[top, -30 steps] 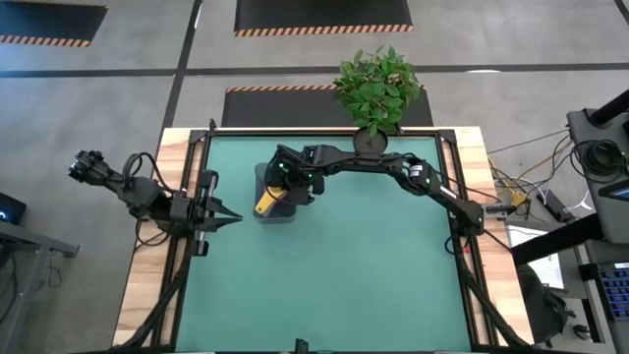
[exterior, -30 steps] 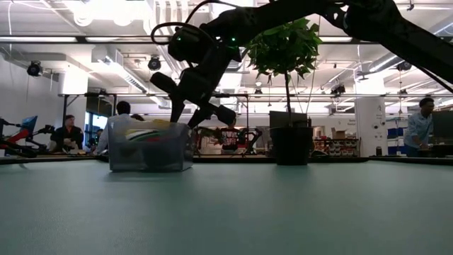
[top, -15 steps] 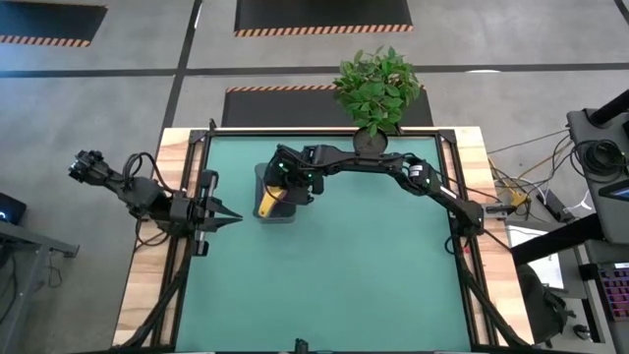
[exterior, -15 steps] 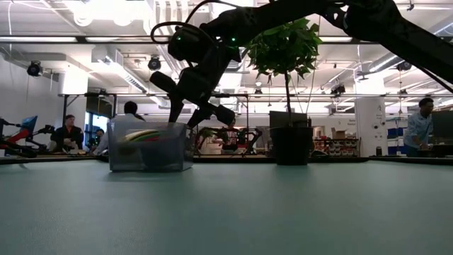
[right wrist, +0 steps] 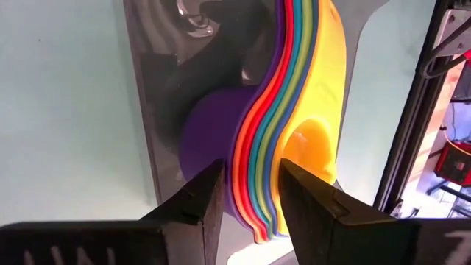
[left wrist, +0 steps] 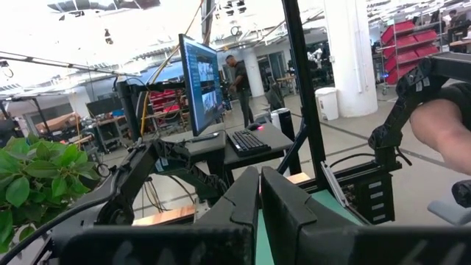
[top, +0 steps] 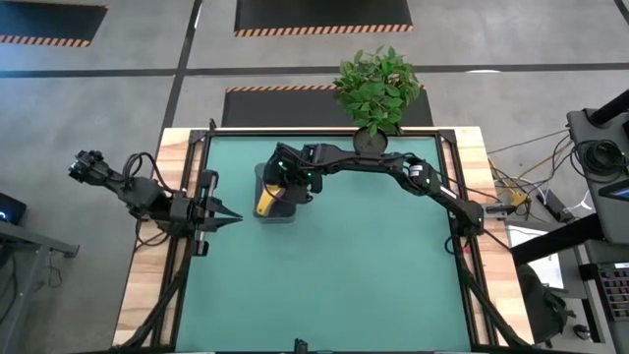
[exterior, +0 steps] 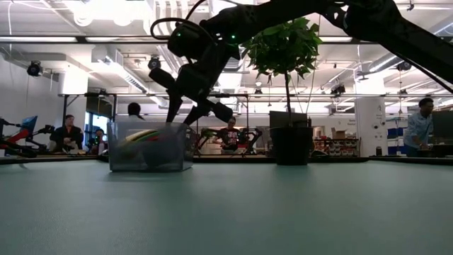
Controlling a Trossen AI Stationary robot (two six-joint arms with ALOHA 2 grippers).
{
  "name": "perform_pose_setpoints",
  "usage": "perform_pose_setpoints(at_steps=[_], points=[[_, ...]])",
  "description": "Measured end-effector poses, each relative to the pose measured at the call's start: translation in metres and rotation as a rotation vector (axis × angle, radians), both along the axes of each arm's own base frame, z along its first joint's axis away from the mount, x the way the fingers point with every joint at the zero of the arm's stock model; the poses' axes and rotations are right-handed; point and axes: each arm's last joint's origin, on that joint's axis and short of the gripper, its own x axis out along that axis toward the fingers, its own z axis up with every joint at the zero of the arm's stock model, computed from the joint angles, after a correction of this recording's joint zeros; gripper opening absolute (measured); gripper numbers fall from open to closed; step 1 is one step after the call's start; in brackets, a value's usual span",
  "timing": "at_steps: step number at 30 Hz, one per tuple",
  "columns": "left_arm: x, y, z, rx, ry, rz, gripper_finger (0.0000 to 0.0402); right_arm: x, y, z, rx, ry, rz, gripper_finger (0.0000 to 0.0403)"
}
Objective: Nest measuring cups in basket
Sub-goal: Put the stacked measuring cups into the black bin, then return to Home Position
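Two arms in frame. At far left we saw the left gripper (top: 232, 219) parked over the table's left edge, fingers (left wrist: 243, 202) pressed together with nothing between them. Moving right, the basket (top: 263, 178) sat on the green table (top: 334, 275), left of centre and toward the back. In the low view we read it as a translucent grey bin (exterior: 150, 146) with coloured cup rims showing through its wall. The measuring cups (right wrist: 287, 110) lay nested inside it, purple bowl outermost, then red, green, cyan, blue and orange rims, yellow innermost, with a yellow handle (top: 265, 204) sticking out over the basket's near end. The right gripper (top: 282, 189) hung directly above the stack, jaws parted and gripping the rims; its fingertips (right wrist: 200, 195) straddled the rims of the stack from above. Further right, a potted plant (top: 376, 90) stood at the back edge of the table, well apart from the basket.
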Motion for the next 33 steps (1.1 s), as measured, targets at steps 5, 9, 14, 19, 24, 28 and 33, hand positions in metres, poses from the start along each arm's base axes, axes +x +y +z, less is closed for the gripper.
perform_pose_setpoints(at_steps=[5,9,14,19,24,28,33], points=[[0.0,0.0,0.0,0.0,0.0,0.0,0.0,-0.0004,-0.0001,-0.0004,0.003,0.005,-0.003,0.0111],[0.0,0.0,0.0,0.0,0.0,0.0,0.0,-0.0004,-0.0001,-0.0003,0.009,0.004,-0.012,0.011],[0.0,0.0,0.0,0.0,0.0,0.0,0.0,0.0004,-0.0003,0.0002,0.035,-0.007,-0.053,0.013],[0.0,0.0,0.0,0.0,0.0,0.0,0.0,0.0004,-0.0003,0.0002,0.032,-0.006,-0.049,0.0156],[0.0,0.0,0.0,0.0,0.0,0.0,0.0,0.0001,-0.0004,0.0005,0.025,-0.002,-0.05,0.0169],[0.0,0.0,0.0,0.0,0.0,0.0,0.0,0.0002,-0.0011,0.0017,0.001,-0.001,-0.067,0.0167],[0.0001,0.0,0.0,0.0,0.0,0.0,0.0,0.0,-0.0017,0.0016,-0.01,0.002,-0.084,0.0168]])
